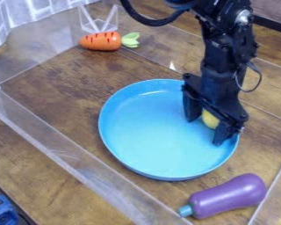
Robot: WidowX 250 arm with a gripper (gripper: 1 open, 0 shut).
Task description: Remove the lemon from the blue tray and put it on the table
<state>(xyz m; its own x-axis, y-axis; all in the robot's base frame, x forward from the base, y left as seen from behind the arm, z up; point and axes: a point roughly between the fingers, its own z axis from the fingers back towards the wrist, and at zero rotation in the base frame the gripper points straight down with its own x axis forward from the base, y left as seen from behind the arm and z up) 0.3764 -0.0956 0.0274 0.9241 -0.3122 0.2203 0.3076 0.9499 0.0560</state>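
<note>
1. Gripper [212, 117] jaws are spread wide and pointed down over the right part of the blue tray [143, 132], with nothing clamped between them.
2. Nearest the camera, the purple eggplant [228, 196] lies on the counter [61, 97] just outside the tray rim; it should be avoided when a set-down spot is chosen.
3. The lemon [210, 119] is seen between the fingers, resting inside the tray near its right rim and largely hidden.
4. The jaws should be centred on the fruit before being closed, since a smooth oval can be squeezed out sideways.
5. Farthest back, the carrot [103, 40] lies well apart.
</note>
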